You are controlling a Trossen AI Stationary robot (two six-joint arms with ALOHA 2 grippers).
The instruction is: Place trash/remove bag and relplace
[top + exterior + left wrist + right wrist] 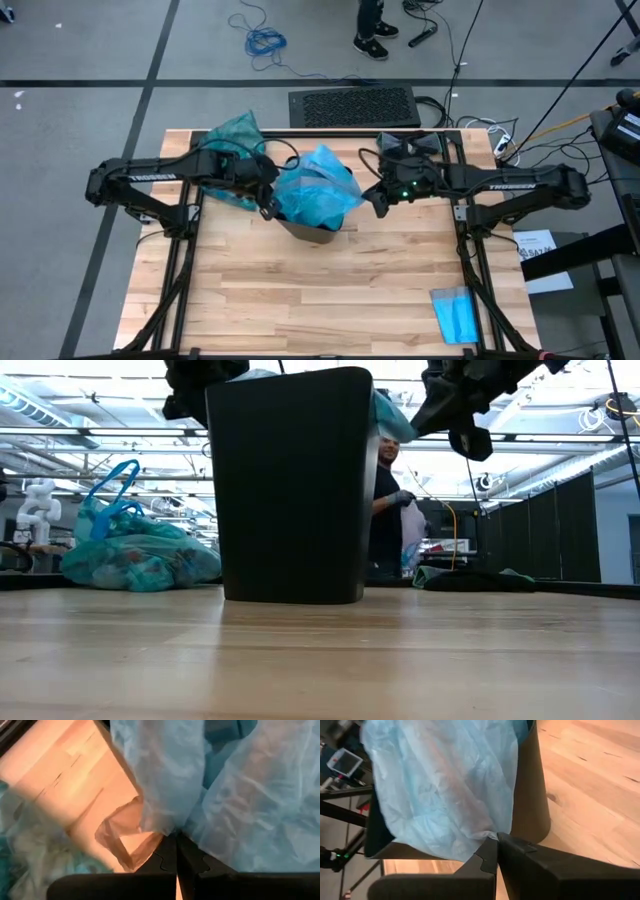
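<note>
Both pincers, left (268, 208) and right (378, 205), pinch the sky-blue bag (318, 190) over the upright bin (290, 485).

We are reading the white word "TROSSEN" along the left arm (140, 178) in the high view, and the same word along the right arm (522, 182). We are finding print on a white sheet (540, 250) beside the table, too small to read.
</note>
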